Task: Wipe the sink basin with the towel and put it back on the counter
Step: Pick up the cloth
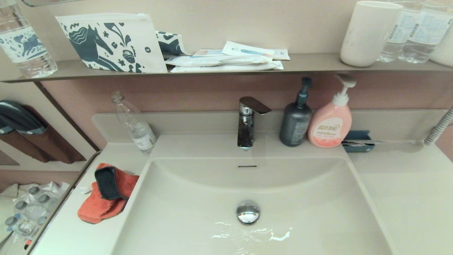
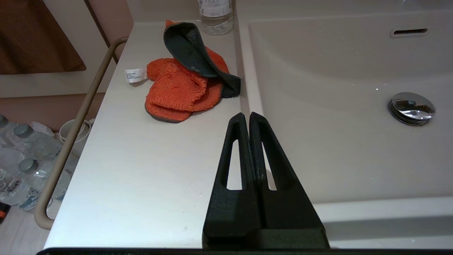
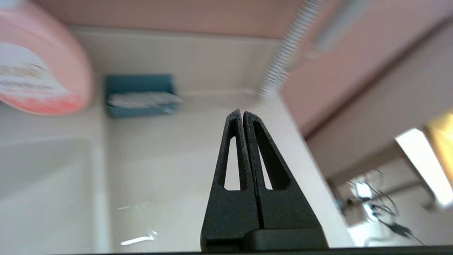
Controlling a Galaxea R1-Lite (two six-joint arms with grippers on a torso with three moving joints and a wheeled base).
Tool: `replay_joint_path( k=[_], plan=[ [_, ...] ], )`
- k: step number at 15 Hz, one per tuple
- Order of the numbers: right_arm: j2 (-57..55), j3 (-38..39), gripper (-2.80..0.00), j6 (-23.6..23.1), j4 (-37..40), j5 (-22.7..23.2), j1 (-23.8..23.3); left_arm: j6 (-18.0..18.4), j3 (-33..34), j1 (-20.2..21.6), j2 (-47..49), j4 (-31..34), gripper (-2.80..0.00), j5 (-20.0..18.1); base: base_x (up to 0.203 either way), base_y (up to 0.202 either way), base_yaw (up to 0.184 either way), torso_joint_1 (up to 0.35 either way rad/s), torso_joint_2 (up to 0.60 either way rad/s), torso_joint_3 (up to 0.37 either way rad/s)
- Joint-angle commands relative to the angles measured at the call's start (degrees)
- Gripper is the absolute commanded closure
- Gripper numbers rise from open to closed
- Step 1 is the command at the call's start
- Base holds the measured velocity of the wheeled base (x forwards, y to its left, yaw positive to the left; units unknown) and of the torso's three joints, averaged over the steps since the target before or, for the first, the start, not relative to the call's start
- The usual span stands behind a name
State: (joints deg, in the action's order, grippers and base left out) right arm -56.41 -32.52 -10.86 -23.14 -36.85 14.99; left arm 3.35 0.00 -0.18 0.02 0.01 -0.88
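The orange-red towel (image 1: pixel 104 198) lies crumpled on the counter (image 1: pixel 81 233) left of the sink basin (image 1: pixel 300 198), a dark grey flap folded over its top. The left wrist view shows the towel (image 2: pixel 178 88) ahead of my left gripper (image 2: pixel 246 115), which is shut and empty above the counter (image 2: pixel 141 170) by the basin's left rim. The basin (image 2: pixel 336 141) holds a chrome drain stopper (image 1: pixel 247 211) and an overflow slot (image 1: pixel 247 166); water glints near the front. My right gripper (image 3: pixel 242 114) is shut and empty over the right counter (image 3: pixel 170 159). Neither gripper shows in the head view.
A chrome faucet (image 1: pixel 247 120) stands behind the basin, with a grey pump bottle (image 1: pixel 295 122), a pink soap bottle (image 1: pixel 331 122) and a blue holder (image 1: pixel 357 141) to its right. A clear bottle (image 1: pixel 136 125) leans at the back left. A rail (image 2: pixel 70 141) runs along the counter's left edge.
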Motion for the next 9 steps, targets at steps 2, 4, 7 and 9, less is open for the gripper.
replay_joint_path(
  k=[2, 4, 7, 9],
  plan=[
    [19.61, 0.16, 0.00, -0.18, 17.50, -0.25, -3.01, 0.07, 0.00, 0.01, 0.01, -0.01, 0.00, 0.00, 0.000, 0.000, 0.000, 0.000, 0.00, 0.000],
    [27.86, -0.26, 0.00, -0.59, 28.67, -0.30, -5.76, -0.01, 0.00, 0.01, 0.00, -0.01, 0.00, 0.00, 0.000, 0.000, 0.000, 0.000, 0.00, 0.000],
    [35.75, -0.84, 0.00, -1.64, 39.49, -0.32, -9.71, 0.01, 0.00, 0.01, -0.02, -0.01, 0.00, 0.00, 0.000, 0.000, 0.000, 0.000, 0.00, 0.000],
    [38.69, -1.17, 0.00, -1.78, 43.15, -0.30, -11.70, 0.06, 0.00, 0.01, -0.02, -0.01, 0.00, 0.00, 0.000, 0.000, 0.000, 0.000, 0.00, 0.000]
  ],
)
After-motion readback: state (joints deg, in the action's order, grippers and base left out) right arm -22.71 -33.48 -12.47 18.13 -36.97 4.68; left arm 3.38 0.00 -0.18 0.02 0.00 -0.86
